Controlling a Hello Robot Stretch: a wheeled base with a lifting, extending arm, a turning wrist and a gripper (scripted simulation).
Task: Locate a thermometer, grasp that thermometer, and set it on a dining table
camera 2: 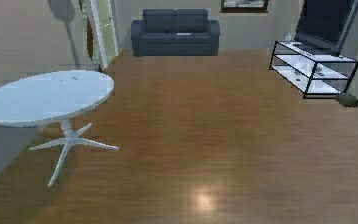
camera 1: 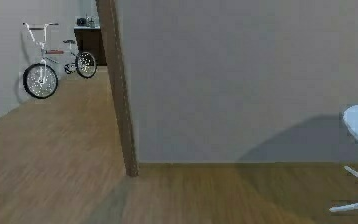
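A round white pedestal table, judged the likely dining surface, is seen in a room with a blue sofa and a television stand; a bicycle is parked beyond a grey wall. Where the thermometer lies cannot be told, nor the hand's state. The thermometer is expected to be light, slim, stiff, slippery and perhaps fragile, best taken gently across its middle.

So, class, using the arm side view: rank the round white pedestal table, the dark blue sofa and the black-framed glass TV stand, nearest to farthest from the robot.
1. Round white pedestal table: the view's left, foreground.
2. Black-framed glass TV stand: the view's right, mid-distance.
3. Dark blue sofa: top centre, against the far wall.
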